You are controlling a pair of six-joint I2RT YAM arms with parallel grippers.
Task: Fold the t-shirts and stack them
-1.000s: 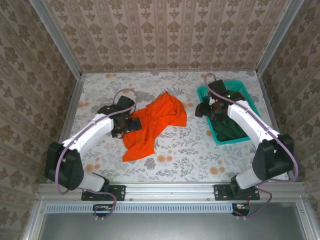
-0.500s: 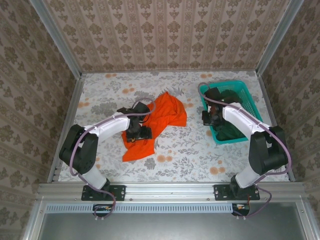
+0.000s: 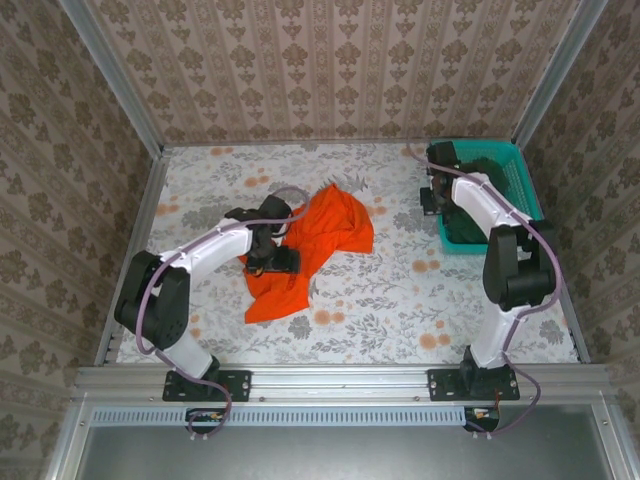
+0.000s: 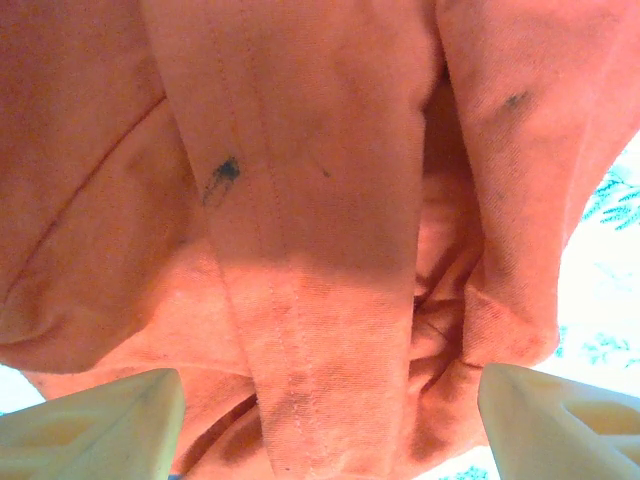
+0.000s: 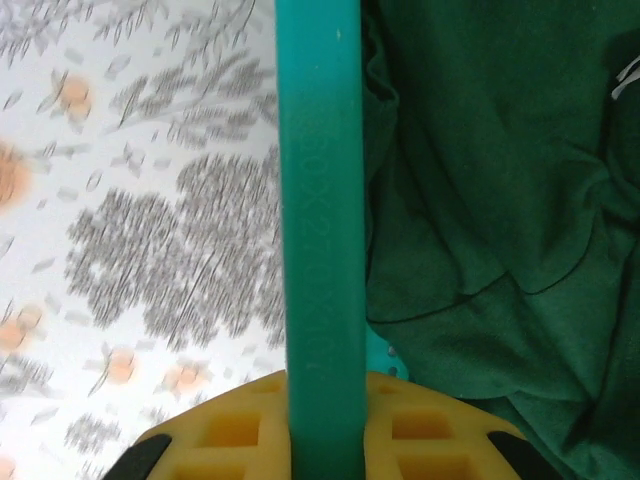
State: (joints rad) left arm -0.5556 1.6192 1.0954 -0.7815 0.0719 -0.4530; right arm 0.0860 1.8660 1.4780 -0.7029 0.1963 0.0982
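On the floral worktop (image 3: 380,300), the orange t-shirt (image 3: 325,235) lies crumpled left of centre. The left hand (image 3: 271,256) hovers over it, fingers apart. The right hand (image 5: 320,432) is clamped on the rim of the teal basket (image 5: 318,200), which holds the dark green t-shirts (image 5: 500,250).

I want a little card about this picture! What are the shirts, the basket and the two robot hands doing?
orange t-shirt: crumpled on the table, not folded
dark green t-shirts: bunched inside the basket, number unclear
basket: teal, at the far right corner of the table
left gripper: open, fingers spread wide right at the orange t-shirt
right gripper: shut on the basket's rim
stack: none made yet
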